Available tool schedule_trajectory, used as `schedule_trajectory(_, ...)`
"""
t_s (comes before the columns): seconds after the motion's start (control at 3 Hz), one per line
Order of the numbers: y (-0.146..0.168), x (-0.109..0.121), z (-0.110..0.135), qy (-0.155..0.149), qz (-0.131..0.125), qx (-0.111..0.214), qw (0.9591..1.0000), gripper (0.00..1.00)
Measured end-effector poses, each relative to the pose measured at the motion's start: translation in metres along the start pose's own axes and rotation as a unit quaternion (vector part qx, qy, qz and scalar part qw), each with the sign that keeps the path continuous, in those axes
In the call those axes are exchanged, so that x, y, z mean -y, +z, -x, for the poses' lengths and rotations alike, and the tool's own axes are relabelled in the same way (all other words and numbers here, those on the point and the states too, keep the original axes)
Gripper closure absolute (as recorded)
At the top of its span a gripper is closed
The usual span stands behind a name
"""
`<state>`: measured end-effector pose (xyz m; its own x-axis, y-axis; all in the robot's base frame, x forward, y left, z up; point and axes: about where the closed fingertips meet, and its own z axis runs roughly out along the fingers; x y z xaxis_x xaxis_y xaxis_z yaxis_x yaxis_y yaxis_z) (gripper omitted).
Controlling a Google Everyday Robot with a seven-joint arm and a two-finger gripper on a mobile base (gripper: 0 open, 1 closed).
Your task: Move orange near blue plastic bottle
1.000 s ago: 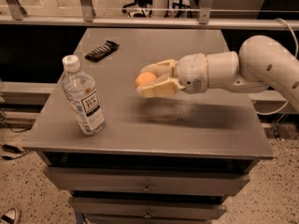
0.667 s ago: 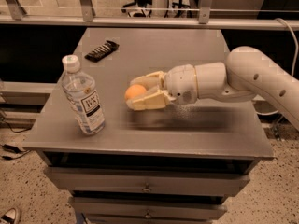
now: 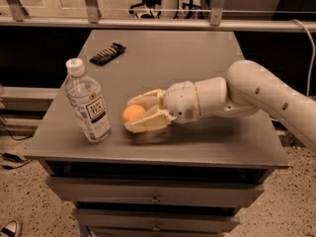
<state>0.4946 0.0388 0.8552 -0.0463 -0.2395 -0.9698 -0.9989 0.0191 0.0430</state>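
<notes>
Just beside the blue plastic bottle (image 3: 89,105), the gripper (image 3: 129,115) is clamped on the orange (image 3: 133,113). The fingers (image 3: 148,123) hide its lower right part. Can't tell if it touches the table (image 3: 197,48). The arm is cut off at the frame edge.

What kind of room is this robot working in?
Probably an office or lab: a grey drawer cabinet, rolling-chair bases beyond a metal railing, speckled floor. The gripper, shut on the orange, is over the cabinet top near the blue plastic bottle.
</notes>
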Motion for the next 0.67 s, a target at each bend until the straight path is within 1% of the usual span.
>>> schedule_trajectory(0.67, 0.0204, -0.0153, -0.0030, 0.003, 0.031, 0.010, 0.9995, 1.00)
